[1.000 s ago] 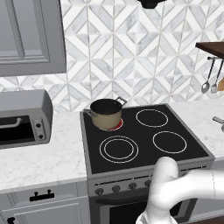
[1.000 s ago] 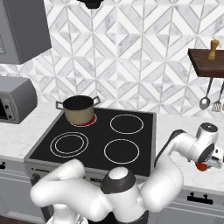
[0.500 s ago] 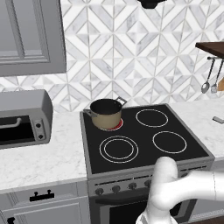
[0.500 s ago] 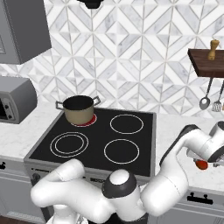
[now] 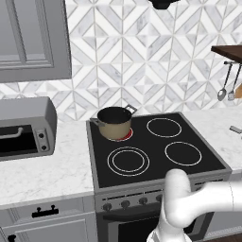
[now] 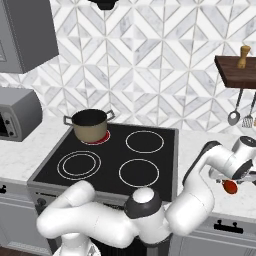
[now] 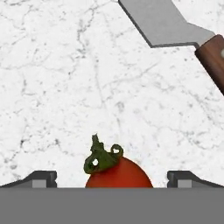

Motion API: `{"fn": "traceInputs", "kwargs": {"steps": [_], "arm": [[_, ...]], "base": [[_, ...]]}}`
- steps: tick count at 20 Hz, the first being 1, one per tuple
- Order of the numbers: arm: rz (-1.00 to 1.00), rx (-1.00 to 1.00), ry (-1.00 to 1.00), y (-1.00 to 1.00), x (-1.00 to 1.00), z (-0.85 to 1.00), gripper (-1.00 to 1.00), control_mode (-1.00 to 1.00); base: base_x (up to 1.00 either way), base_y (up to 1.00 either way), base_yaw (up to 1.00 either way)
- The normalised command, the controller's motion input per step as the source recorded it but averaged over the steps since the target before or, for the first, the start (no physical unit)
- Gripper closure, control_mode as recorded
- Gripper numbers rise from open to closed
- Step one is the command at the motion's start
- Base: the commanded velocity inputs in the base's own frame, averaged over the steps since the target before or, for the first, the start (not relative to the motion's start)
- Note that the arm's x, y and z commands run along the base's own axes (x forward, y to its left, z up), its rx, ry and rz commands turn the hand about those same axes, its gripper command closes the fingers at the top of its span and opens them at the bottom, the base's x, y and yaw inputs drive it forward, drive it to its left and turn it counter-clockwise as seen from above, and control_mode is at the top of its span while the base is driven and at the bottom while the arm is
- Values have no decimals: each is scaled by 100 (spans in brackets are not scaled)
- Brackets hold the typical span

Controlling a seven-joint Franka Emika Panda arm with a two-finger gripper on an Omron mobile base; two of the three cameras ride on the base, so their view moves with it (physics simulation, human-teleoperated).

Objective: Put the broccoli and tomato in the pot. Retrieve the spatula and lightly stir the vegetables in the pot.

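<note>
The red tomato with its green stalk lies on the marble counter, right between my open gripper, one fingertip on either side of it. In the right base view the gripper hangs just over the tomato, right of the stove. Just past the tomato lies the spatula, grey blade flat and reddish-brown handle running off to the right. The tan pot stands on the glowing back-left burner, also seen as the pot. The broccoli is out of view.
The black stove top lies between pot and gripper. A toaster oven sits on the left counter. Utensils hang under a wooden shelf above the right counter.
The hand has shifted a little to the right above the tomato. Its jaws have stayed open, and the pot and tomato have not moved.
</note>
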Motion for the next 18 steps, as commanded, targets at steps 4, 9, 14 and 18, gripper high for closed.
{"fn": "traceInputs", "kwargs": {"steps": [4, 9, 14, 18], "arm": [[9, -4, 6, -31, 6, -19, -100, -100], [11, -1, 6, -16, -6, -16, -100, -100], [13, 0, 6, -1, -49, -9, -100, -100], [9, 0, 0, 0, -83, -7, -100, -100]], "base": [[0, 0, 0], [0, 0, 0], [0, 0, 0], [0, 0, 0]]}}
